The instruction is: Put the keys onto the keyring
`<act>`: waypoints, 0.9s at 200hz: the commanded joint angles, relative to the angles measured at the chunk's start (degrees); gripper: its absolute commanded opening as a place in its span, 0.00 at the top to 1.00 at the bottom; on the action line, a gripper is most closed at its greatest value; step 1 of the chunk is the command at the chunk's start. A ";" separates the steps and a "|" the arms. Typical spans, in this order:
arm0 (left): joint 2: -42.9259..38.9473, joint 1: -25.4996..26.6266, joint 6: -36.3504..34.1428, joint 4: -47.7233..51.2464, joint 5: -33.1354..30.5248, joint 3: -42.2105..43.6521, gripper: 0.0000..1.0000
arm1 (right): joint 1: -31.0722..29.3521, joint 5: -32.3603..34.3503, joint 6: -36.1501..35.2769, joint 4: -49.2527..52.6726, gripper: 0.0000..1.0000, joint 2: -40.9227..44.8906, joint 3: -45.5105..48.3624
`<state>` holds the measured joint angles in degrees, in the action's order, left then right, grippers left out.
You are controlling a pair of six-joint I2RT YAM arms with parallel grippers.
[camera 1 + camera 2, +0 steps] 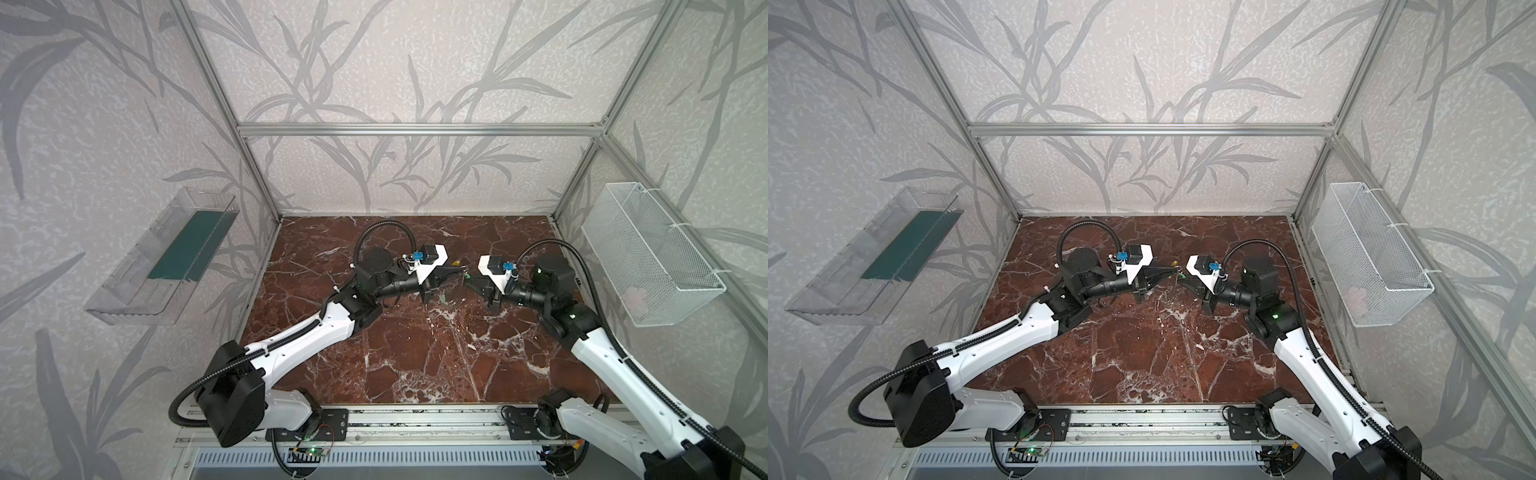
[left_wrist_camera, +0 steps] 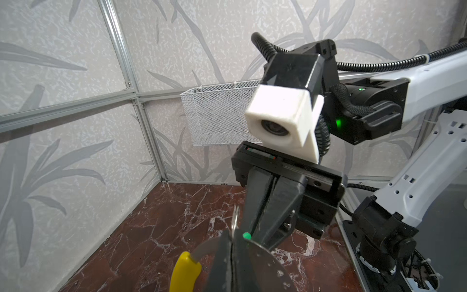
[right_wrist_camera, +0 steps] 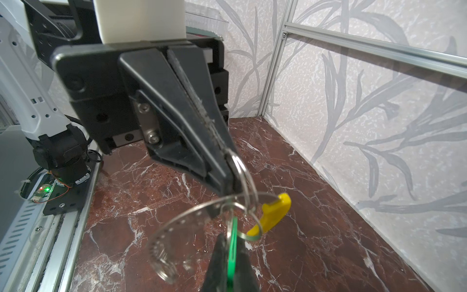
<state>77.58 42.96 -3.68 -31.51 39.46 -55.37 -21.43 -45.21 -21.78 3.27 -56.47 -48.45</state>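
Both grippers meet tip to tip above the middle of the marble table. My left gripper (image 2: 232, 242) is shut on the keyring (image 3: 177, 222), a thin grey metal ring with a yellow sleeve (image 3: 275, 212). A small split ring (image 2: 235, 220) sticks out by its fingertips. My right gripper (image 3: 231, 240) is shut on a green-headed key (image 3: 234, 227), held edge-on right beside the keyring wire. A small ring on the key (image 3: 252, 235) hangs next to the sleeve. In both top views the left gripper (image 1: 460, 271) and right gripper (image 1: 468, 281) nearly touch, and the objects are tiny there.
A white wire basket (image 1: 652, 253) hangs on the right wall. A clear plastic tray (image 1: 166, 257) hangs on the left wall. The dark red marble table (image 1: 415, 353) lies under both arms. Aluminium frame posts stand at its back corners.
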 commanded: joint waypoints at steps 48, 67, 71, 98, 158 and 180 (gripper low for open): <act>2.47 -0.18 7.83 -12.99 4.63 2.14 1.00 | -0.21 -1.86 -7.93 9.98 0.65 0.32 -4.94; 2.48 -0.51 7.55 -12.62 5.30 2.11 1.00 | 3.23 -1.18 -7.28 9.01 0.61 4.30 -2.49; 2.47 -0.58 7.39 -12.46 5.36 2.07 1.00 | 4.45 -1.92 -6.39 8.24 0.61 5.18 -1.86; 2.53 -0.88 6.78 -11.05 6.62 1.44 1.00 | 11.61 -7.33 -0.50 2.79 0.60 9.00 1.19; 2.88 -0.99 5.71 -8.71 8.23 0.28 1.00 | 12.69 -16.32 11.83 -11.66 0.66 6.38 0.94; 3.03 -0.99 5.35 -8.34 8.44 -0.21 1.00 | 11.60 -18.41 14.24 -13.62 0.68 4.00 -0.20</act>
<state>80.14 42.19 2.07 -39.42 46.22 -53.49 -8.93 -58.76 -13.39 -3.99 -50.63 -47.46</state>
